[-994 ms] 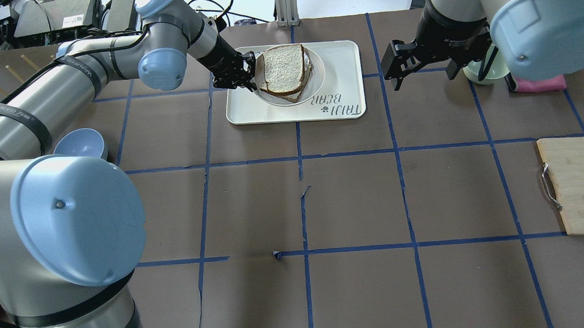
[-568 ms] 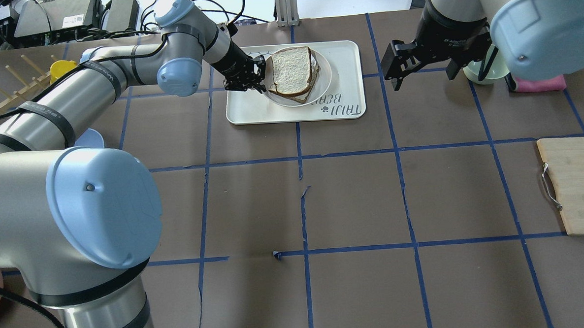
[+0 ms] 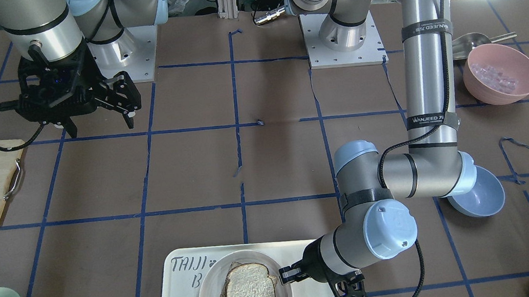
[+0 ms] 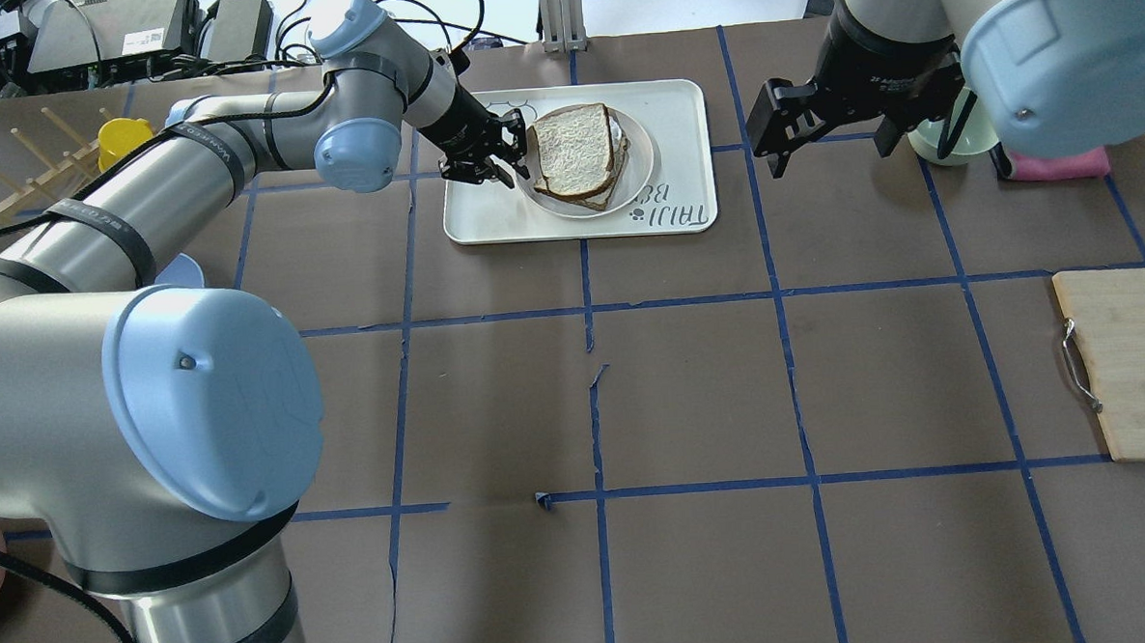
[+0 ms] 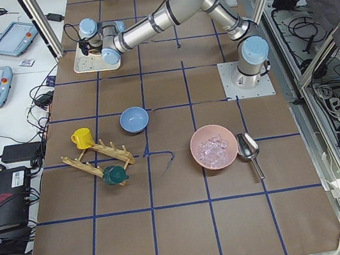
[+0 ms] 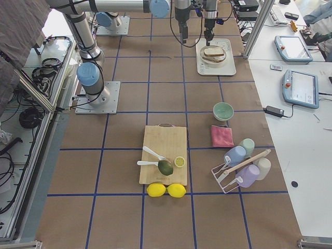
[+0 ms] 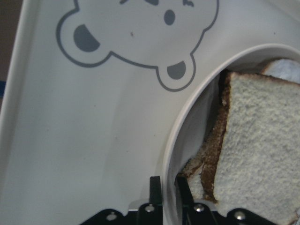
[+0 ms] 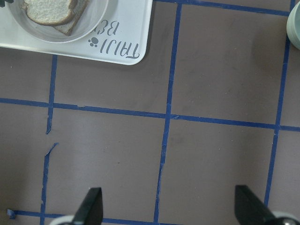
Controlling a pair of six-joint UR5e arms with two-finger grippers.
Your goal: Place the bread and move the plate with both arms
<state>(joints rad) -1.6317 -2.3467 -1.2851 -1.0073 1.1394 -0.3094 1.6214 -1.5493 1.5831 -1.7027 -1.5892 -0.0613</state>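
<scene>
plate with the bread on it, being let go at the rim by the left hand

plate [image 4: 639,172] sits inside the tray [image 4: 675,114], near the tray's middle, with the bread [image 4: 575,149] lying flat on top of a second slice [image 4: 610,197]. left hand [image 4: 515,160] is nearly closed, its fingers [image 7: 155,188] one on each side of the plate's raised rim, and it is opening to let go. right hand [image 4: 831,151] hangs wide open and empty over the counter [image 4: 691,384], just off the tray's end opposite the left hand. the plate looks stiff and smooth, so a single rim pinch would probably let it tip. the free rim facing the right hand seems the place for a second hold. the bread is likely soft, light and loose — best kept level so it doesn't slide.
</scene>
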